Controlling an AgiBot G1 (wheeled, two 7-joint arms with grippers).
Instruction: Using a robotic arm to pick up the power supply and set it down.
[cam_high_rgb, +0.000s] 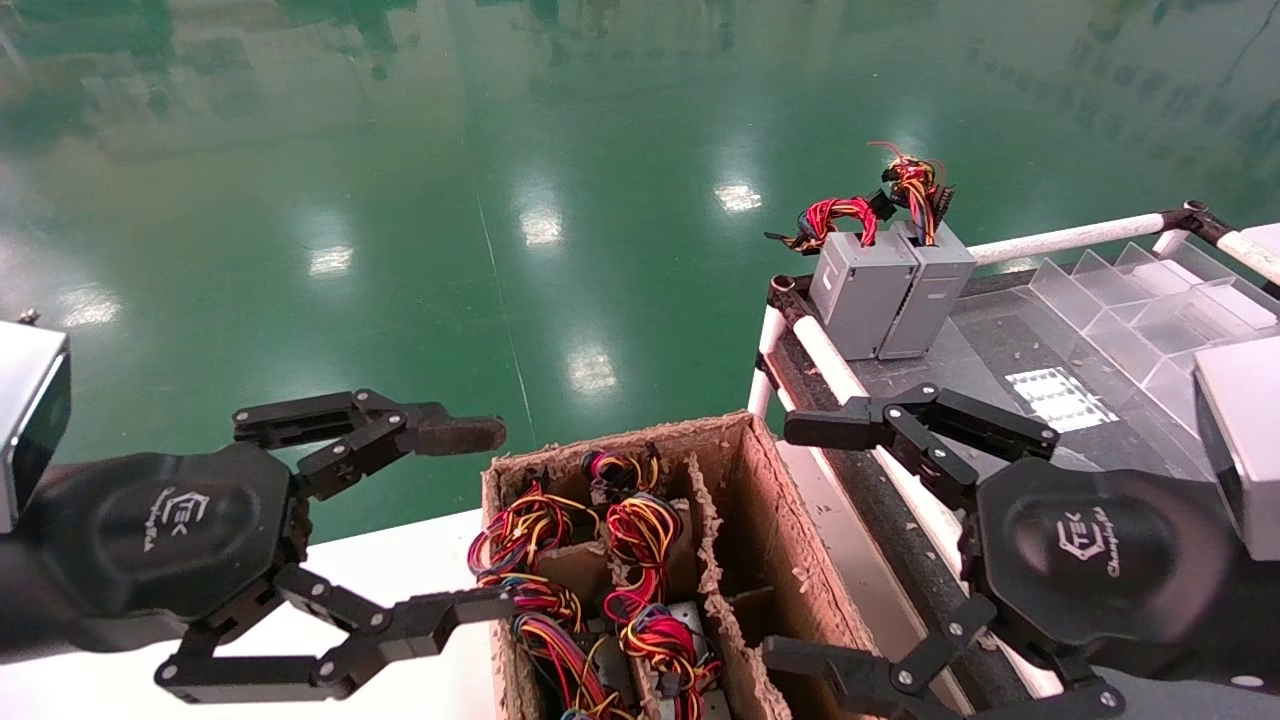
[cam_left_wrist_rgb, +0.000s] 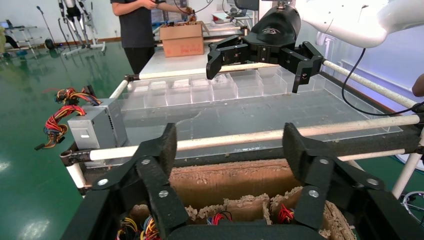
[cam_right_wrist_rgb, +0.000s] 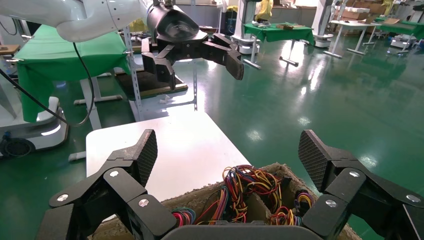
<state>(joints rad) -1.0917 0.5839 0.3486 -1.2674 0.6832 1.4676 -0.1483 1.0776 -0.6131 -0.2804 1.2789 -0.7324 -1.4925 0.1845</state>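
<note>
The right gripper (cam_high_rgb: 795, 540) is wide open and holds nothing, and the power supply (cam_high_rgb: 665, 640) in the cardboard box (cam_high_rgb: 760, 470) looks hard and heavy, so grab its metal sides, not the floppy wires.

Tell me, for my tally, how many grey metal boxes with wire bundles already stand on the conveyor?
2: a joined pair of grey metal boxes at the conveyor's far left corner. More may sit hidden in the brown cardboard box.

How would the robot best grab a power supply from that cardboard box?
From straight above, probably: the power supply sits deep in a narrow box slot, only its top reachable. The open right tool should close on the grey casing, not the loose wires.
</note>
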